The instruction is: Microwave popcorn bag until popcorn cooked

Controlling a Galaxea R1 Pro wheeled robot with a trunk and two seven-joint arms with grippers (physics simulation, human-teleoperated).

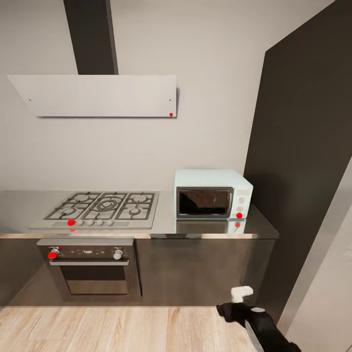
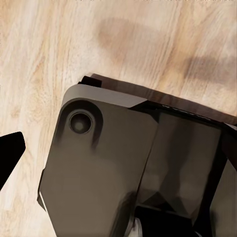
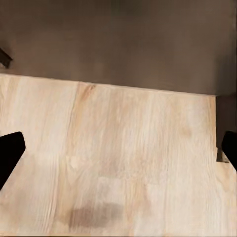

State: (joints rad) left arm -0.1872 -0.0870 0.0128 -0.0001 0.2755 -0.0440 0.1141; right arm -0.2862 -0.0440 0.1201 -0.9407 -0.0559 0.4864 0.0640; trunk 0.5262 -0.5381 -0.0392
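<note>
Your microwave (image 1: 213, 193), pale mint with a dark glass door shut and a white knob panel on its right side, stands at the right end of the grey desk (image 1: 166, 215), just beside the tall dark panel (image 1: 303, 161). To its left on the same desk lies the gas hob (image 1: 104, 207), with the built-in oven (image 1: 92, 266) beneath it and the hood (image 1: 98, 95) on the wall above. Your right hand (image 3: 118, 148) hangs low over the wood floor (image 3: 123, 163), in front of the dark cabinet fronts and well below and apart from the microwave; its two dark fingertips stand wide apart with nothing between them. Your left hand's (image 2: 10, 158) wrist camera looks down on the robot's dark base (image 2: 123, 168); one fingertip shows, so you cannot tell its opening.
</note>
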